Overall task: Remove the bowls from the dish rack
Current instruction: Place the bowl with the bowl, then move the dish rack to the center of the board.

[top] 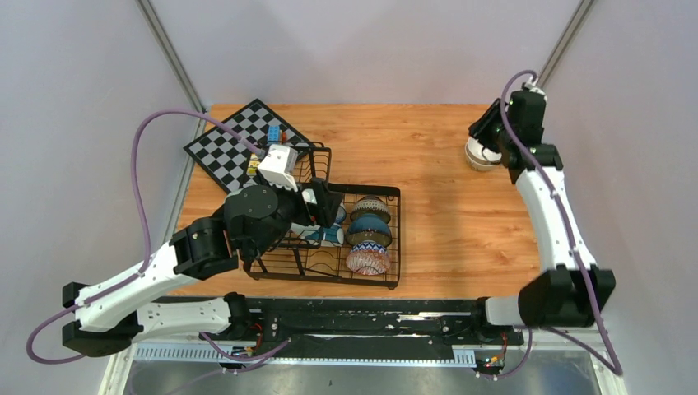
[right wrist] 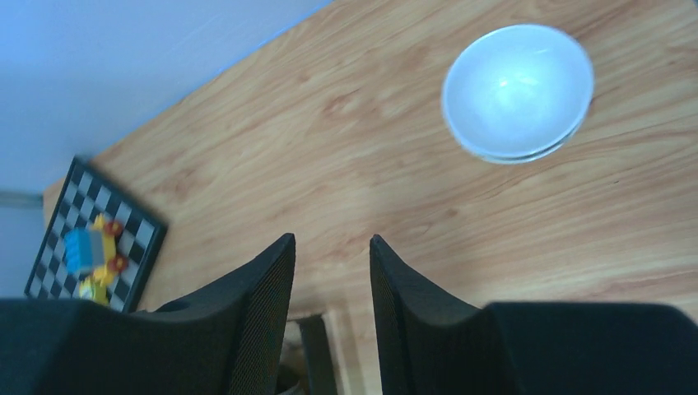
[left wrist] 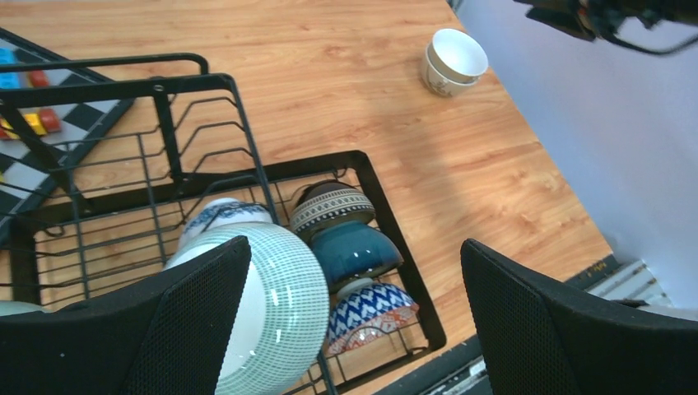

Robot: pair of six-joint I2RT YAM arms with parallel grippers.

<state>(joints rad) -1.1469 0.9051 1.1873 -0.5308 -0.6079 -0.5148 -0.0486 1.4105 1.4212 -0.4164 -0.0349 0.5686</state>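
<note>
The black wire dish rack (top: 393, 239) sits mid-table. Its right row holds a brown patterned bowl (left wrist: 331, 206), a dark teal bowl (left wrist: 367, 258) and a blue-and-red patterned bowl (left wrist: 374, 311). To their left stand a pale green bowl (left wrist: 284, 300) and a blue-white bowl (left wrist: 221, 216). My left gripper (left wrist: 355, 245) hangs wide open above them, its left finger (left wrist: 193, 317) beside the green bowl and holding nothing. Two cream-white bowls (right wrist: 517, 90) sit stacked at the far right of the table. My right gripper (right wrist: 331, 240) hovers near them, open and empty.
A black-and-white chessboard (top: 226, 148) with small colourful toy blocks (right wrist: 89, 251) lies at the table's far left, behind the rack. The rack's taller wire back section (left wrist: 177, 123) rises beside the left gripper. Bare wooden tabletop (top: 444, 214) stretches between rack and stacked bowls.
</note>
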